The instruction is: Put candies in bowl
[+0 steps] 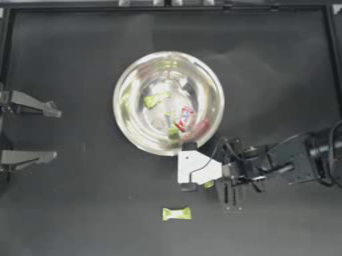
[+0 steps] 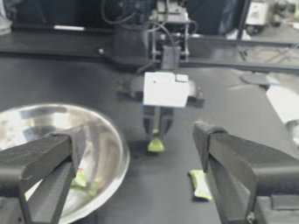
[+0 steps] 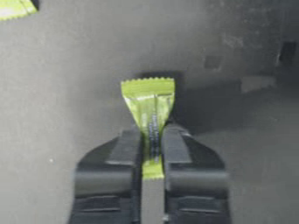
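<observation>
The silver bowl (image 1: 130,107) sits mid-table and holds a red candy (image 1: 184,118) and two yellow-green candies (image 1: 155,100) (image 1: 174,132). Just below the bowl's near rim, my right gripper (image 1: 204,183) is shut on another yellow-green candy (image 3: 149,107), pinching it by one end; this candy (image 2: 155,144) hangs low over the table. One more yellow-green candy (image 1: 176,214) lies loose on the table nearer the front. My left gripper (image 1: 50,132) is parked at the left edge, open and holding nothing.
The left wrist view shows the bowl (image 2: 111,144) close beside my left jaws and the loose candy (image 2: 199,183) on the dark table. A raised frame (image 1: 167,7) borders the far edge of the table.
</observation>
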